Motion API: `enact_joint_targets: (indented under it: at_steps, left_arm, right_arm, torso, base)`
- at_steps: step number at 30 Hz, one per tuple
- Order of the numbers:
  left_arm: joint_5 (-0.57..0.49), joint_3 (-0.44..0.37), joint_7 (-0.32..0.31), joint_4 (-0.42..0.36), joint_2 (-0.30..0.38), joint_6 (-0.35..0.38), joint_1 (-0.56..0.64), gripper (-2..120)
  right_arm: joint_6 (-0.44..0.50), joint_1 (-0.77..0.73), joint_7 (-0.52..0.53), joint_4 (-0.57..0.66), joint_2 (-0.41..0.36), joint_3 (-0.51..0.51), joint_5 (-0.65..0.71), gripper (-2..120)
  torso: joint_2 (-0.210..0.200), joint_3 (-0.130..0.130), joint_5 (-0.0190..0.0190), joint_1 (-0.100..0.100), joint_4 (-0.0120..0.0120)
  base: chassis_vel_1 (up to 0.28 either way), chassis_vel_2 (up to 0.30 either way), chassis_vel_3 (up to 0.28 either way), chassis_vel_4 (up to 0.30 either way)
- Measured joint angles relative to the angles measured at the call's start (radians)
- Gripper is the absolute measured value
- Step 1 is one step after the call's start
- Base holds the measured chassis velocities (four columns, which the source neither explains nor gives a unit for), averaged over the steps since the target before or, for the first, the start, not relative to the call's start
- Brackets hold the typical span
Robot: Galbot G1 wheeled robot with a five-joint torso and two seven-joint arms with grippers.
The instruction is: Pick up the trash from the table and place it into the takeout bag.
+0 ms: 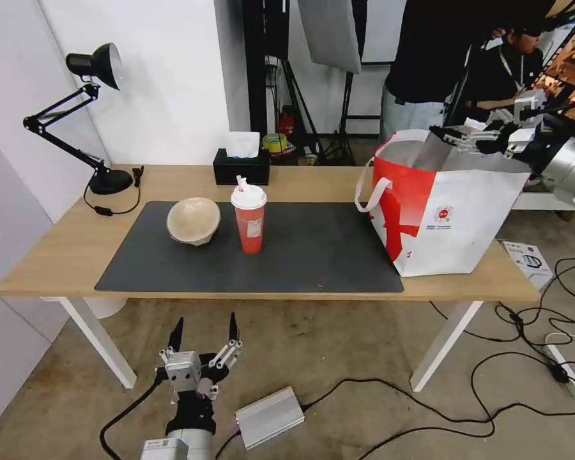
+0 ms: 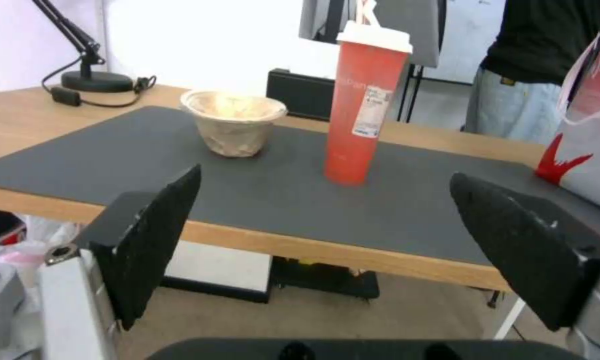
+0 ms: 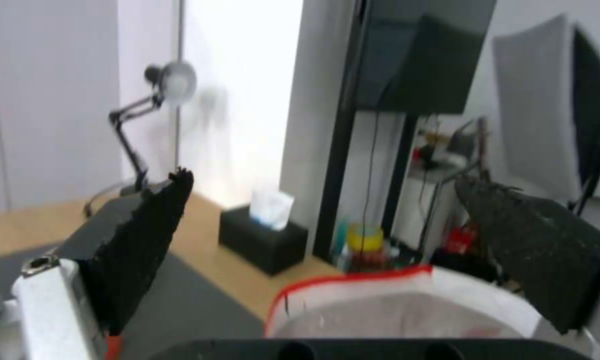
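Cup (image 1: 248, 218) stands on table (image 1: 64, 255) beyond open left hand (image 1: 204, 332).

Beige paper bowl (image 1: 193, 220) upright on dark mat (image 1: 300, 255), just beside upright red cup (image 1: 249, 218) with white lid. Table (image 1: 51, 255) light wood. White-and-red bag (image 1: 447, 211) upright at right end, mouth open.

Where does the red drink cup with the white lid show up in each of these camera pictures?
Head view: the red cup stands upright on the dark mat, beside the beige bowl.
Left wrist view: the cup stands beyond the open left gripper, upper middle.
Right wrist view: a bit of the cup shows at the bottom left, mostly hidden behind the left finger.
Shared landmark: the black tissue box.
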Motion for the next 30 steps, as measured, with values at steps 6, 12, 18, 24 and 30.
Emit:
enact_joint_targets:
  at_steps: [6,12,18,24,30]
  left_arm:
    - [0.000,0.000,0.000,-0.005,-0.003,0.000,0.003,100]
    - [0.001,-0.002,0.000,-0.005,-0.007,0.000,0.003,100]
    - [0.001,-0.010,-0.007,-0.010,-0.007,0.000,0.004,100]
    - [0.001,-0.011,-0.008,-0.010,-0.013,-0.001,0.006,100]
    - [0.003,-0.012,-0.012,-0.006,-0.015,-0.001,0.004,100]
  right_arm:
    - [0.088,-0.188,0.198,0.189,-0.001,0.106,-0.012,100]
    - [0.138,-0.299,0.396,0.338,0.029,0.134,-0.074,100]
    - [0.198,-0.393,0.532,0.450,0.084,0.142,-0.149,100]
    - [0.230,-0.487,0.656,0.532,0.168,0.154,-0.252,100]
    - [0.260,-0.643,0.772,0.607,0.257,0.165,-0.389,100]
  torso:
    - [0.000,0.000,-0.0001,0.000,0.0001]
    - [0.000,0.000,-0.0001,0.000,0.0002]
    - [0.000,0.000,-0.0001,0.000,0.0001]
    - [0.000,0.000,-0.0001,0.000,0.0002]
    - [0.000,0.000,0.0000,0.000,0.0001]
  base:
    - [0.000,0.000,0.000,0.000]
    - [0.000,0.000,0.000,0.000]
    - [0.000,0.000,0.000,0.000]
    - [0.000,0.000,0.000,0.000]
    - [0.000,0.000,0.000,0.000]
